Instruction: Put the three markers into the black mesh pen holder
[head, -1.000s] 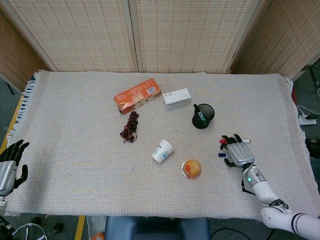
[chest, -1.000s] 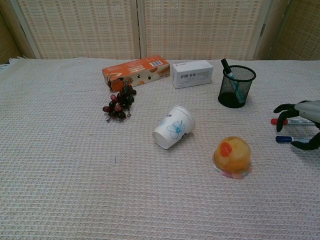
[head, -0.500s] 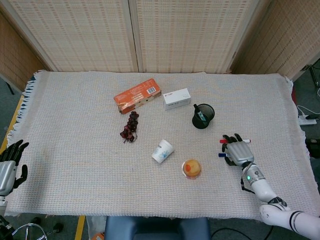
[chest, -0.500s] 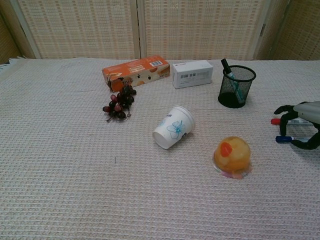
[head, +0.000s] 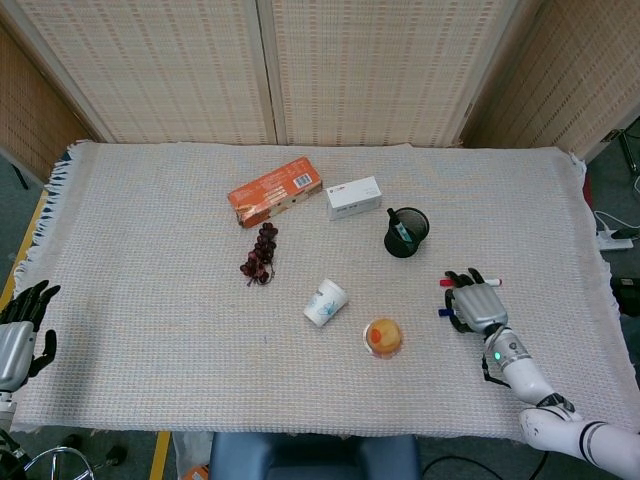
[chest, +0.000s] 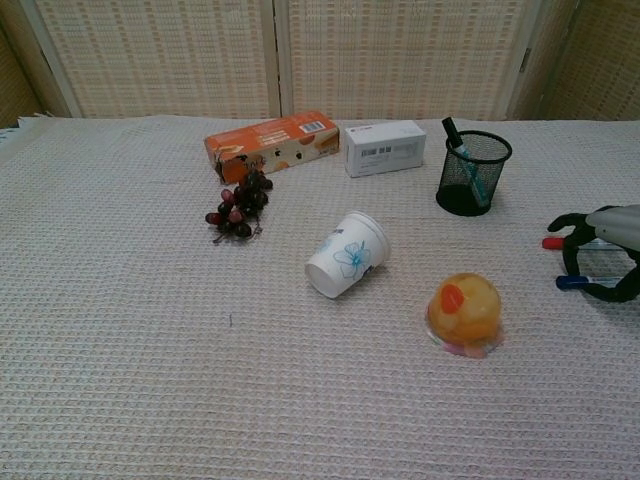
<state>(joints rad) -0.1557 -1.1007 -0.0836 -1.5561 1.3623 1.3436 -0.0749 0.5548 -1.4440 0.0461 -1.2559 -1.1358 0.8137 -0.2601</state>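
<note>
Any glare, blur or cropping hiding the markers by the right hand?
Head view: even light, sharp; right hand covers the red marker and blue marker bodies. Chest view: no glare, but the frame edge crops the hand.

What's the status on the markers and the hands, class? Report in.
Right hand over red marker and blue marker, neither lifted. Left hand idle, open. One marker in pen holder. Path clear.
</note>
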